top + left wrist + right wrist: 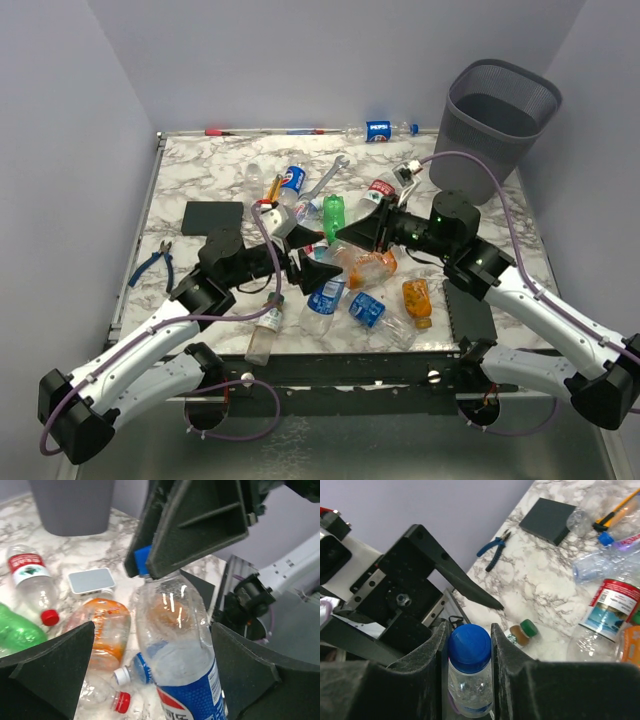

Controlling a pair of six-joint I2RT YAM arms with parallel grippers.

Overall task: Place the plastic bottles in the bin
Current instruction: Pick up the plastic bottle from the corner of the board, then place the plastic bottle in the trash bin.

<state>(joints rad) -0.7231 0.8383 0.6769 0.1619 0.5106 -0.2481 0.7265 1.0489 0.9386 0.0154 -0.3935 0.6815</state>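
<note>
A clear Pepsi bottle (182, 670) with a blue cap (470, 647) is held above the middle of the table (200, 170), between the two grippers (320, 250). My right gripper (468, 635) is shut on its cap. My left gripper (153, 630) is open, its fingers either side of the bottle's body with a gap on the left. Several other bottles lie below, among them a green one (333, 212) and orange ones (418, 298) (102, 630). The grey mesh bin (500, 110) stands at the far right corner.
A black block (213, 216) and blue pliers (152, 265) lie at the left. A wrench (325, 180) and a screwdriver (273, 187) lie behind the pile. A small white box (91, 581) lies near the bin. A second black block (470, 310) lies under my right arm.
</note>
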